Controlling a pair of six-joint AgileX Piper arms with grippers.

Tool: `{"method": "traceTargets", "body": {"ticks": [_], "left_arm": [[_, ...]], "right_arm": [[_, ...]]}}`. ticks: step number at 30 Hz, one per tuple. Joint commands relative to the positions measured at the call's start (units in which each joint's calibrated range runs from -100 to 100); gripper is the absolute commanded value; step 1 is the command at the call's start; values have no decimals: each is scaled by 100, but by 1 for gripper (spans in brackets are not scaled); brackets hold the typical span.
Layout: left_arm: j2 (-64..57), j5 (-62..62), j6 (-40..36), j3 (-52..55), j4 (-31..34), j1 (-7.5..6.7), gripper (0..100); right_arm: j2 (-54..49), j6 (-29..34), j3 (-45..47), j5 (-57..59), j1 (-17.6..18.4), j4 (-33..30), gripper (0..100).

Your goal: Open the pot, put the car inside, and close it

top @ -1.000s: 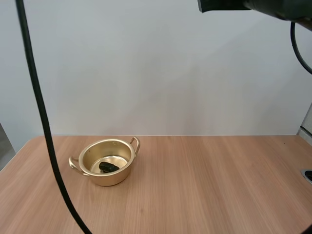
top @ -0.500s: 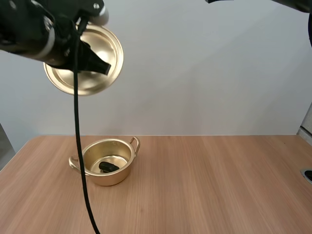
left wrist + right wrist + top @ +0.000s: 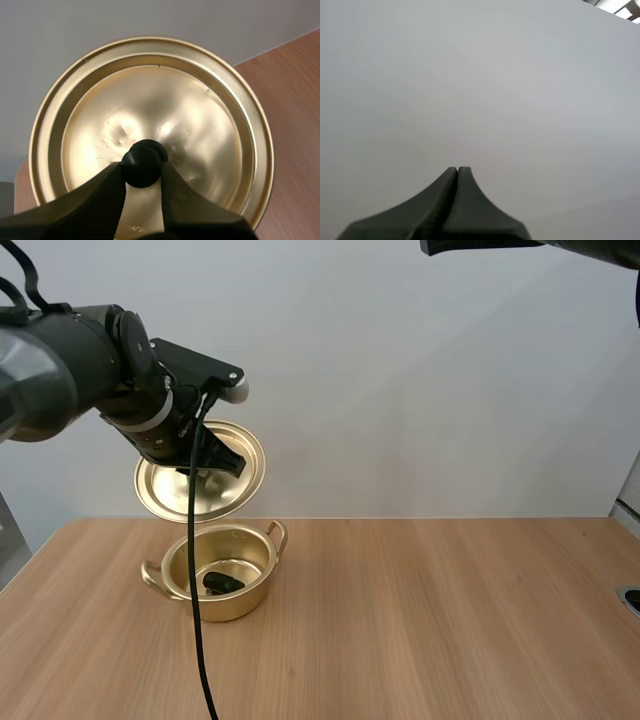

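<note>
I get bright, soft, even light, overhead to judge by the faint shadow tucked close under the pot (image 3: 228, 606) on the table (image 3: 430, 620). The lid (image 3: 150, 100) throws pale glare off two patches beside its knob (image 3: 143, 164). The wall (image 3: 480, 75) reads flat grey, almost shadowless.

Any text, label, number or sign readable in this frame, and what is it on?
A small stamped mark on the lid, near its black knob: too small and blurred to read.
On the pot, the car and the table: none.
</note>
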Motion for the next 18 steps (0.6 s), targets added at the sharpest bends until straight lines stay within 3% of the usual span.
{"method": "traceTargets", "body": {"ticks": [1, 18], "left_arm": [[294, 56, 20, 6, -66, 4, 0], [1090, -477, 120, 579, -66, 4, 0]], "right_arm": [[1, -5, -4, -1, 1, -1, 0], [24, -5, -4, -10, 1, -1, 0]]}}
